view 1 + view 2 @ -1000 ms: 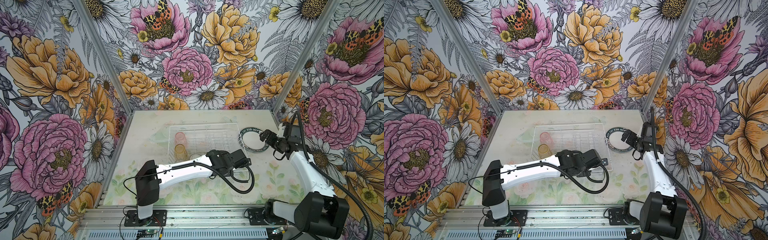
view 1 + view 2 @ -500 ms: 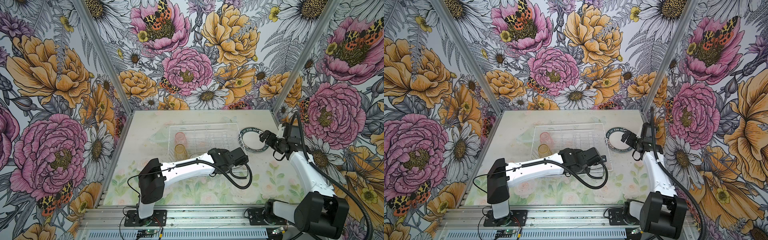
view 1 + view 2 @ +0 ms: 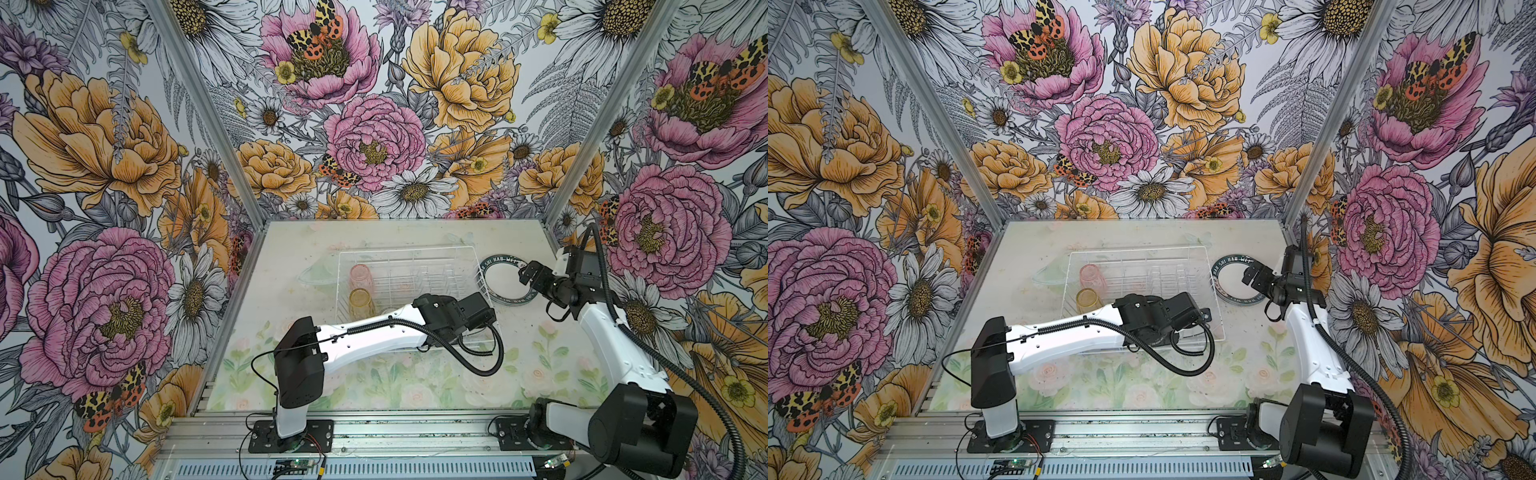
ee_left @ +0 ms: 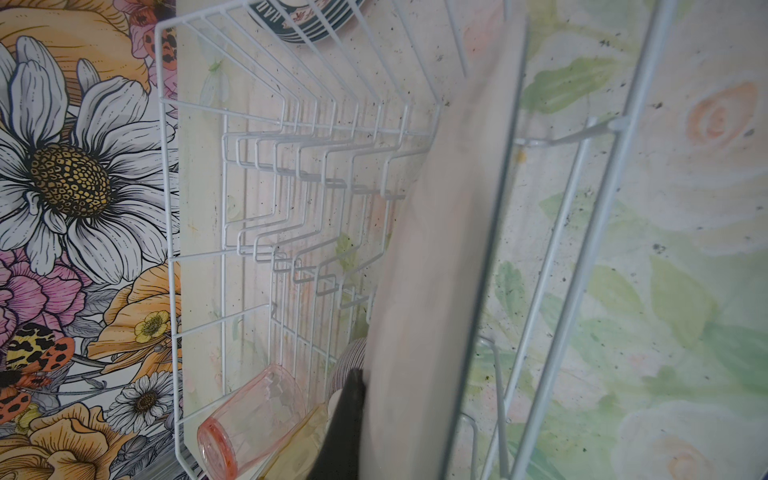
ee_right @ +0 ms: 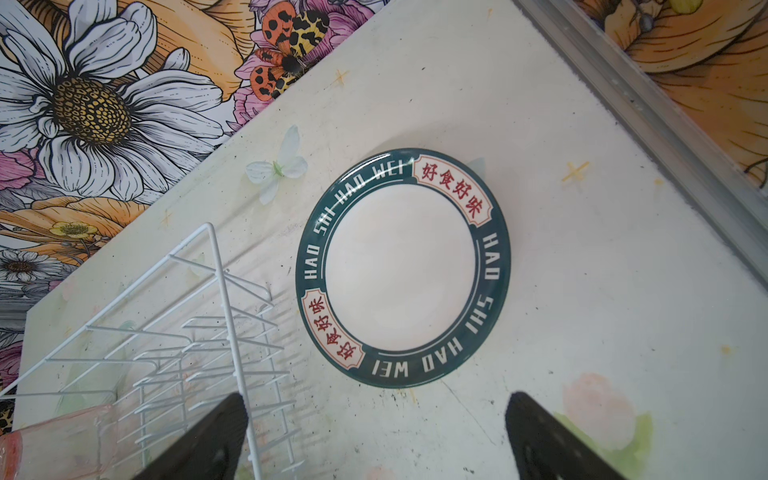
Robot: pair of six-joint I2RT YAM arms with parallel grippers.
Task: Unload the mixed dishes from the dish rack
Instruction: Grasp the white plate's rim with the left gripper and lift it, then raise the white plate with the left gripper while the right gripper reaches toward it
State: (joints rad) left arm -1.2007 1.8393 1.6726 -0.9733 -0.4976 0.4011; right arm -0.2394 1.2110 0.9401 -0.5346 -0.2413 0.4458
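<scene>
The white wire dish rack stands mid-table. A pink tumbler and an amber tumbler lie at its left end. My left gripper reaches into the rack's front right part and is shut on a pale plate standing on edge. One black finger presses its face, and the arm hides the plate in both top views. A ribbed bowl peeks out behind that finger. My right gripper hovers open over the table beside the dark-rimmed plates stacked right of the rack.
A pale green print shows on the table just left of the rack. The floral walls and metal corner posts close in the back and sides. The left arm's cable loops over the table in front of the rack.
The left gripper has closed on the plate in the rack, and its arm has shifted slightly. The right arm has hardly moved and stays open.
</scene>
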